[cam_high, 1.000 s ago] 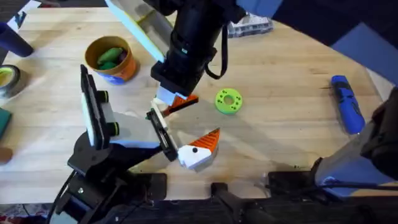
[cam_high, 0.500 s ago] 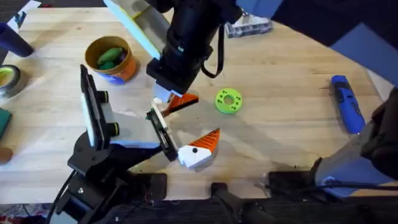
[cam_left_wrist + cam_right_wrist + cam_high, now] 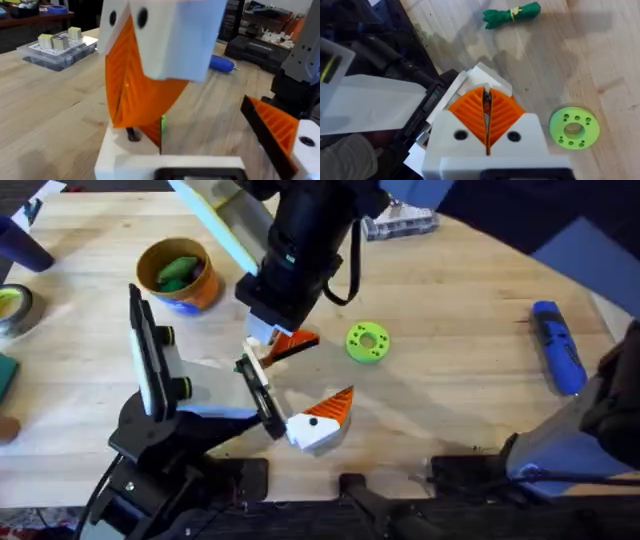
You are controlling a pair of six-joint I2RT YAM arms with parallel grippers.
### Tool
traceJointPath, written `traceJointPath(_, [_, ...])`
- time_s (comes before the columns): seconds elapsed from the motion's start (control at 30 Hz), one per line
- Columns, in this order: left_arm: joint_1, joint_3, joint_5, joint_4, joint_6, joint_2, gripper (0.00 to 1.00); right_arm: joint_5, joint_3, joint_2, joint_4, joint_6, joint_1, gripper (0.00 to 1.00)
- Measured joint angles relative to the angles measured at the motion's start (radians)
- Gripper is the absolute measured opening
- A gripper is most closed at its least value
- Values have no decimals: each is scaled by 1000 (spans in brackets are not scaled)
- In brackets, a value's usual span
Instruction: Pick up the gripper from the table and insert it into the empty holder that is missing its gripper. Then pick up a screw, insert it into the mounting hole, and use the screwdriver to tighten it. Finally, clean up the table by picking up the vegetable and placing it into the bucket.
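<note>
Gripper piece (image 3: pixel 283 346): white body, orange ribbed wedge tip.

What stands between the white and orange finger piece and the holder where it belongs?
Nothing visible does. The finger piece already sits in the holder, and the right gripper holds a small screw at the mounting hole. The green disc lies off to one side on the table.

wood-grain table (image 3: pixel 450 330), glossy plastic screwdriver (image 3: pixel 558 346)
</note>
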Motion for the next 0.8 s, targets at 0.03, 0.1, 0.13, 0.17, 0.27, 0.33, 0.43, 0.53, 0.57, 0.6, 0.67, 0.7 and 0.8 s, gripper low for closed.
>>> traceJointPath(0.03, [0,0,0,0,0,0,986,0,0,0,0,0,0,6])
traceJointPath(0.1, [0,0,0,0,0,0,986,0,0,0,0,0,0,6])
traceJointPath(0.13, [0,0,0,0,0,0,986,0,0,0,0,0,0,6])
traceJointPath(0.17, [0,0,0,0,0,0,986,0,0,0,0,0,0,6])
traceJointPath(0.27, [0,0,1,0,0,0,986,0,0,0,-34,-5,0,6])
traceJointPath(0.33, [0,0,2,0,0,0,986,0,0,0,-43,-8,0,6])
traceJointPath(0.43, [0,0,2,0,0,0,986,0,0,0,-46,-10,0,6])
traceJointPath(0.53, [0,0,3,0,0,0,986,0,0,0,-47,-13,1,6])
traceJointPath(0.57, [0,0,3,0,0,0,986,0,0,0,-46,-14,2,6])
traceJointPath(0.6, [0,0,3,0,0,0,986,0,0,0,-46,-16,2,6])
traceJointPath(0.67, [0,0,2,0,0,0,986,1,0,0,-41,-16,3,6])
traceJointPath(0.7, [0,0,2,0,0,0,986,2,0,0,-37,-16,3,6])
traceJointPath(0.8, [0,0,2,0,0,0,986,16,0,0,-30,-15,4,6])
